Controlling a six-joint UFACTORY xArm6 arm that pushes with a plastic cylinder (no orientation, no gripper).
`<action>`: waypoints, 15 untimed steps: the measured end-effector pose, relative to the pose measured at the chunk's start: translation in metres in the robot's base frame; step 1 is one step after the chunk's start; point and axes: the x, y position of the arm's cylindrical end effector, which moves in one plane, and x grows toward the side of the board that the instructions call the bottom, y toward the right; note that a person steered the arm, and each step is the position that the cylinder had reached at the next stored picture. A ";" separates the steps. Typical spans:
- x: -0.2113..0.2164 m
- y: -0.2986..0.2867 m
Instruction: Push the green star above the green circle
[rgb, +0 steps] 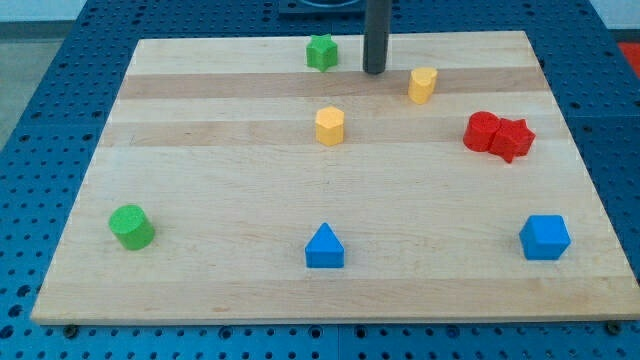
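The green star (321, 52) sits near the top edge of the wooden board, a little left of centre. The green circle (131, 226) is a short cylinder at the lower left of the board. My tip (375, 71) rests on the board just to the right of the green star, about a block's width away from it and not touching it. The rod rises straight up out of the view's top.
A yellow hexagon (330, 126) lies below the star. A yellow block (422, 85) lies right of the tip. A red circle (482, 131) and red star (514, 139) touch at the right. A blue triangle (324, 247) and blue cube (545, 237) lie near the bottom edge.
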 end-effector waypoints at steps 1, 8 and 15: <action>-0.028 -0.002; 0.002 -0.145; 0.152 -0.235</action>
